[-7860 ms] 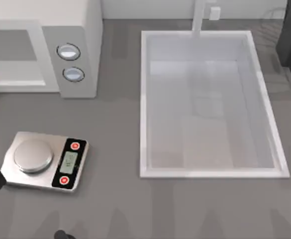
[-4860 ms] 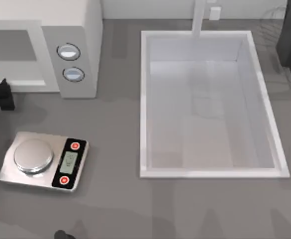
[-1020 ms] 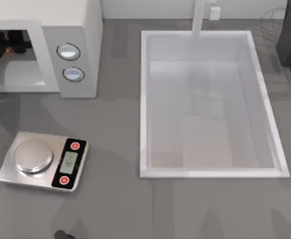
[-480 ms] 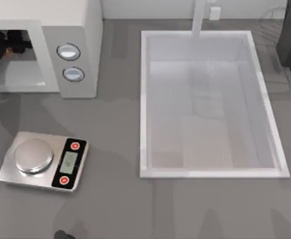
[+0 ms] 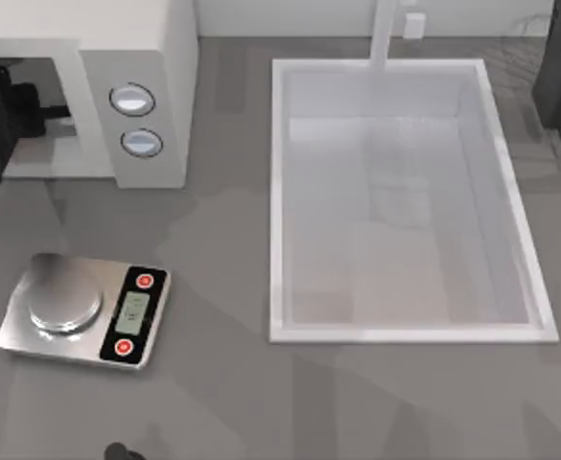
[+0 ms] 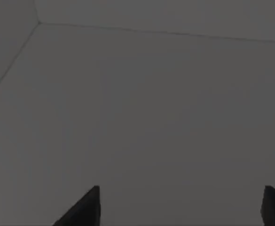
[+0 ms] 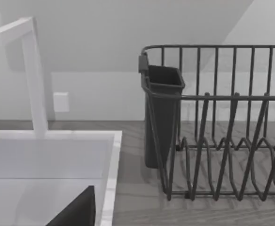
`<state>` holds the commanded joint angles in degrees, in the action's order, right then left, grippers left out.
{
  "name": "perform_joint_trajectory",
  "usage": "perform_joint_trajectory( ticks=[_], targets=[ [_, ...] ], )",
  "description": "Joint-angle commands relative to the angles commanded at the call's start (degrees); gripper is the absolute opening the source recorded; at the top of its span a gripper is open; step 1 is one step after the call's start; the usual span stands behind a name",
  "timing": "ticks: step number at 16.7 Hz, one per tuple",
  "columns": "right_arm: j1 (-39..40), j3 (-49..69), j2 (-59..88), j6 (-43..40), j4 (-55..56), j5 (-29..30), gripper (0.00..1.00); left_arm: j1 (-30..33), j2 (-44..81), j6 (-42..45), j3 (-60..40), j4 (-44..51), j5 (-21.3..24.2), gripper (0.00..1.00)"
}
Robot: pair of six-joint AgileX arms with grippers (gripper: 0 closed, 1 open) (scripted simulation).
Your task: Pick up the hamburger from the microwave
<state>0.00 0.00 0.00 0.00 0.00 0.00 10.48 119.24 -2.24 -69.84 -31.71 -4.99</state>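
Observation:
The microwave is the large white box at the table's back left, with two round dials on its grey panel and its cavity open toward the front. My left arm reaches into that cavity, and my left gripper shows there as a dark shape. In the left wrist view the left gripper is open, its two fingertips wide apart over the bare grey cavity floor. The hamburger is hidden. My right arm is parked at the front right, with one fingertip in the right wrist view.
A steel kitchen scale with red buttons lies at the front left. A large white sink takes up the middle and right, its faucet at the back. A dark wire dish rack with a cup holder stands beyond it.
My left arm went from the front left into the microwave cavity. The orange sliver seen by the gripper half a second ago no longer shows, and the arm has shifted.

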Motion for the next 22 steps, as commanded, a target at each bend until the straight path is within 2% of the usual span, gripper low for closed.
perform_joint_trajectory(
  ticks=[5,9,11,17,22],
  targets=[
    [0.00,0.00,0.00,0.00,0.00,0.00,1.00,13.11,-24.11,-5.13,18.95,6.45,-14.20,0.00],
    [0.00,0.00,0.00,0.00,0.00,0.00,1.00,20.45,-35.01,-8.00,29.20,10.07,-22.15,0.00],
    [0.00,0.00,0.00,0.00,0.00,0.00,1.00,21.87,-36.82,-8.56,30.98,10.76,-23.69,0.00],
    [0.00,0.00,0.00,0.00,0.00,0.00,1.00,20.90,-35.95,-8.46,30.96,9.78,-24.16,0.00],
    [0.00,0.00,0.00,0.00,0.00,0.00,1.00,21.09,-30.46,-9.24,29.58,-2.61,-26.97,0.00]
  ],
)
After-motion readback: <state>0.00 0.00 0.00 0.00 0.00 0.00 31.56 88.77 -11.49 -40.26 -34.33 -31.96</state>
